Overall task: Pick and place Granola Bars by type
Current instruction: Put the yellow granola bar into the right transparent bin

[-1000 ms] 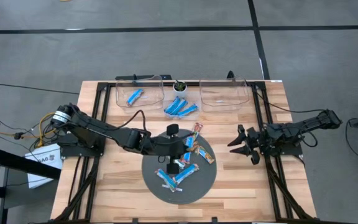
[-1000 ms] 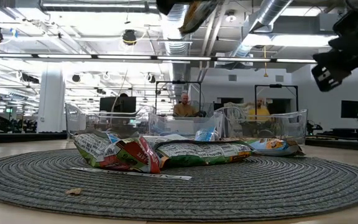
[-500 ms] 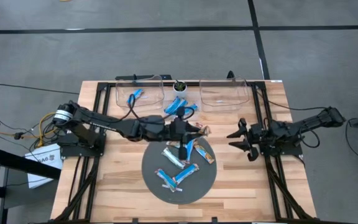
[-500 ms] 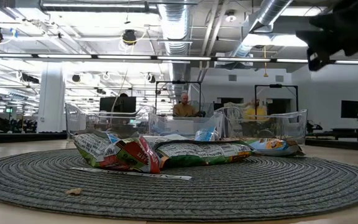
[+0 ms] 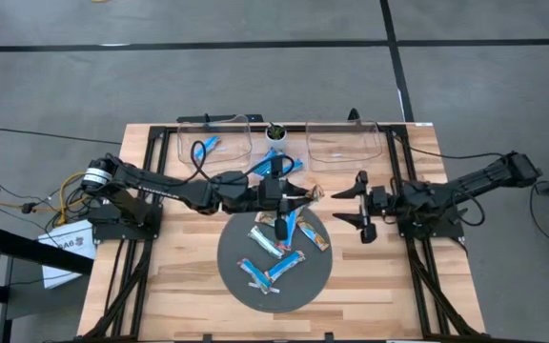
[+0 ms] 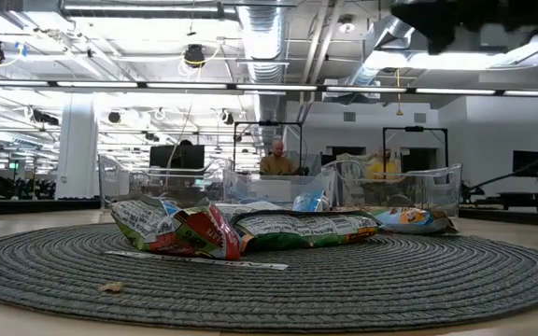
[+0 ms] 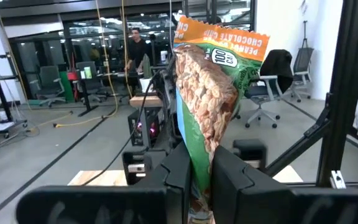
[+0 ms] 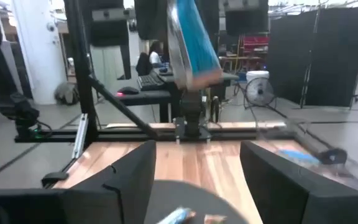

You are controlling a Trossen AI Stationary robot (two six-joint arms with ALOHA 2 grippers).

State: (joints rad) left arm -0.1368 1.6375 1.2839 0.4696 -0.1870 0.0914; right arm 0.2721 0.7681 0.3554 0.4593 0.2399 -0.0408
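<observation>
1. The worktop [image 5: 189, 286] is a pale butcher-block slab of glued wooden strips, framed by black metal rails.
2. A round, dark grey woven mat [image 5: 303, 281] lies near the worktop's front middle; the low view shows its coiled, ribbed cord texture [image 6: 418, 280].
3. Three clear plastic bins stand at the back edge: the left bin [image 5: 187, 143] holds one bright blue foil bar [image 5: 205, 145], and the right bin [image 5: 343, 143] shows nothing inside.
4. The left arm [image 5: 160, 189], dark and jointed, reaches across to the mat's back edge. Half a second ago it lay at much the same reach; a second ago its gripper was lower, over the mat.
5. The right arm [image 5: 465, 186] stretches in from the right rail. Its gripper [image 5: 358, 203] has its fingers spread wide apart, holding nothing, and it is now nearer the middle than in the earlier frames.
6. The left gripper [image 5: 292, 195] is clamped on a crinkled foil granola bar [image 7: 213, 106], printed tan, green and orange, which stands upright between the fingers.
7. A loose pile of bright blue foil bars [image 5: 276, 164] lies in the middle bin.
8. On the mat lie flat blue-and-white and tan bars [image 5: 279, 250], unmoved since the earlier frames.
</observation>
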